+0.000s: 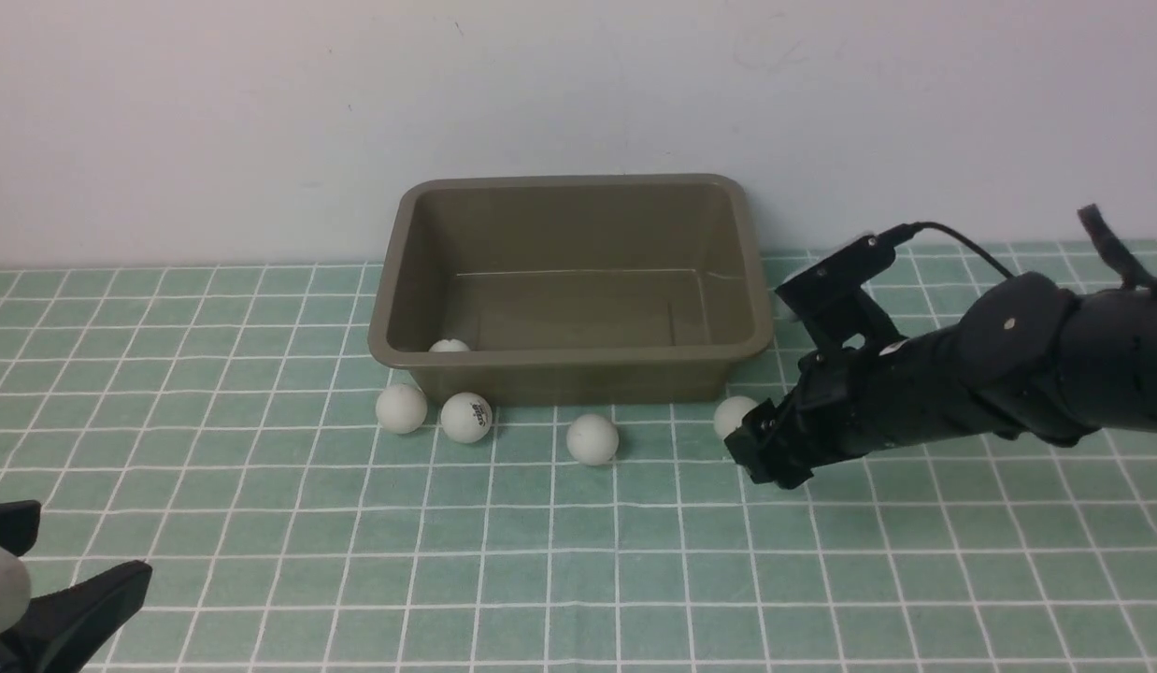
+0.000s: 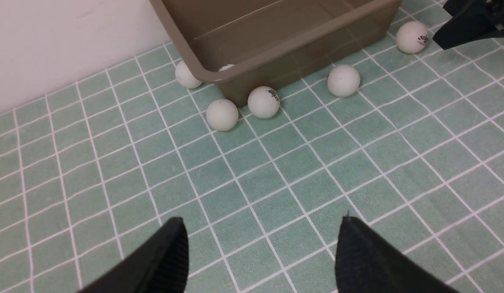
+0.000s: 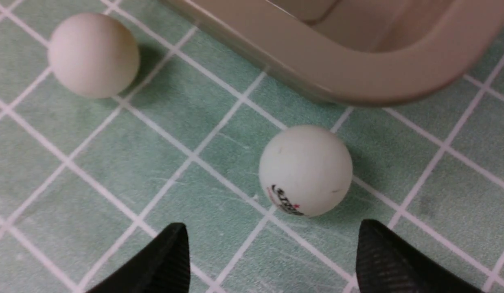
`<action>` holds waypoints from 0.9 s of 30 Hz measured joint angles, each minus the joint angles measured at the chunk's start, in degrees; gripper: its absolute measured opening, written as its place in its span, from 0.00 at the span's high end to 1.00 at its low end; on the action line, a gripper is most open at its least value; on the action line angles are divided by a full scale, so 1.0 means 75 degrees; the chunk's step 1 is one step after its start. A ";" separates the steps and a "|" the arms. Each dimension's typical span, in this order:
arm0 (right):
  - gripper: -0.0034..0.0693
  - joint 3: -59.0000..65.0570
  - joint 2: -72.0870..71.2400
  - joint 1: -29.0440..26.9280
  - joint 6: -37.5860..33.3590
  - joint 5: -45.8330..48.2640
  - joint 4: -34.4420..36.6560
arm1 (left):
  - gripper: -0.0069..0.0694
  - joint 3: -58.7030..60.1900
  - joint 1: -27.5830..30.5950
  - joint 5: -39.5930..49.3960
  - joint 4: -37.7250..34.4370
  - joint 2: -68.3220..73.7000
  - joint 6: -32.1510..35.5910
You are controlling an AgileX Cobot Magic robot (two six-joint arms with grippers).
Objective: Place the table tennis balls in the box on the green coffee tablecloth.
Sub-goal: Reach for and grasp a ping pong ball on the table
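The olive-brown box (image 1: 578, 360) stands at the back of the green checked tablecloth (image 1: 541, 561). One white ball (image 1: 449, 347) lies inside its front left corner. Along its front lie several balls: two at the left (image 1: 401, 408) (image 1: 466, 417), one in the middle (image 1: 592, 439), one at the right (image 1: 731, 413). My right gripper (image 1: 756, 449) is open, low over the cloth just to the near right of that right ball (image 3: 305, 171), which lies just ahead of the fingertips. The left wrist view shows another ball (image 2: 188, 75) against the box's left side. My left gripper (image 1: 69, 551) is open and empty at the near left.
A pale wall (image 1: 578, 93) rises right behind the box. The right arm (image 1: 1008, 374) reaches in from the right, low over the cloth. Bare cloth lies between the row of balls and the near edge.
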 joint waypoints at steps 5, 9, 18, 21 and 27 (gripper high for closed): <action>0.27 0.0000 0.0160 0.0006 0.0000 -0.0304 0.0061 | 0.33 0.0000 0.0000 0.0000 0.0000 0.0000 0.0000; 0.27 0.0000 0.0303 0.0006 -0.0098 -0.0447 0.0085 | 0.33 0.0000 0.0000 0.0000 0.0000 0.0000 0.0000; 0.27 -0.0519 0.0810 0.0006 -0.0376 -0.0245 0.0278 | 0.33 0.0000 0.0000 0.0000 0.0000 0.0000 0.0000; 0.27 -0.0553 0.0993 0.0006 -0.0376 -0.0242 0.0286 | 0.33 0.0000 0.0000 0.0000 0.0000 0.0000 0.0000; 0.27 -0.0648 0.1235 0.0006 -0.0395 -0.0266 0.0294 | 0.33 0.0000 0.0000 0.0000 0.0000 0.0000 0.0000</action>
